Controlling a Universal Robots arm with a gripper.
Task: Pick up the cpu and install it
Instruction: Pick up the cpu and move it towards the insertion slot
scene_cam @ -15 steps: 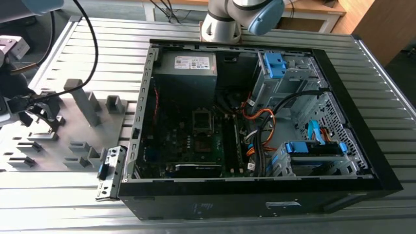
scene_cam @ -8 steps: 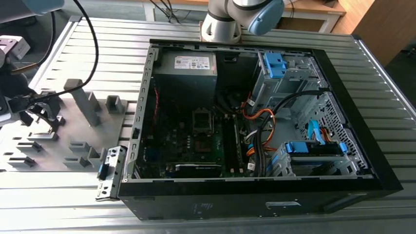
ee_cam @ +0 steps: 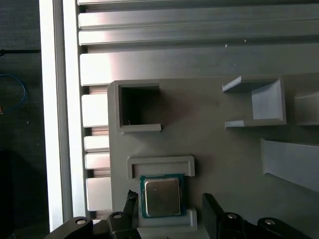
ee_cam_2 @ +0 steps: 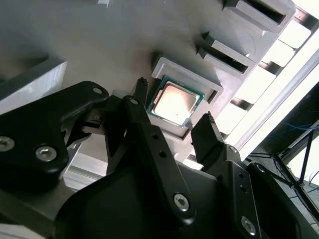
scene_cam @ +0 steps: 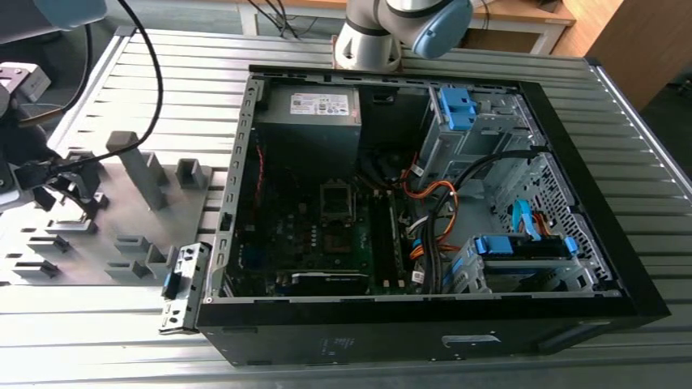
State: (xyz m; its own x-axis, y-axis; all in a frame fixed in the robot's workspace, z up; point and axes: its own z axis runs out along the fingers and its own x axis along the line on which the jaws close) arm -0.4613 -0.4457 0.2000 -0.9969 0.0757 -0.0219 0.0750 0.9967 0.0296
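The open black metal computer case (scene_cam: 357, 340) lay beside the matte grey plastic fixture plate (ee_cam: 209, 149). Over the plate the black two-fingered gripper (ee_cam: 169, 198) hung unclenched, fingers straddling the small silver-topped square cpu (ee_cam: 160, 195), which sat in a shallow framed pocket.

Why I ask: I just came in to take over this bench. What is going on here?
The robot arm's tool is poised over the cpu, which lies flat in a grey holder on the fixture plate. The fingers are open, one on each side of the cpu, and are not gripping it. The open computer case stands beside the plate on the table. The cpu is not picked up yet.
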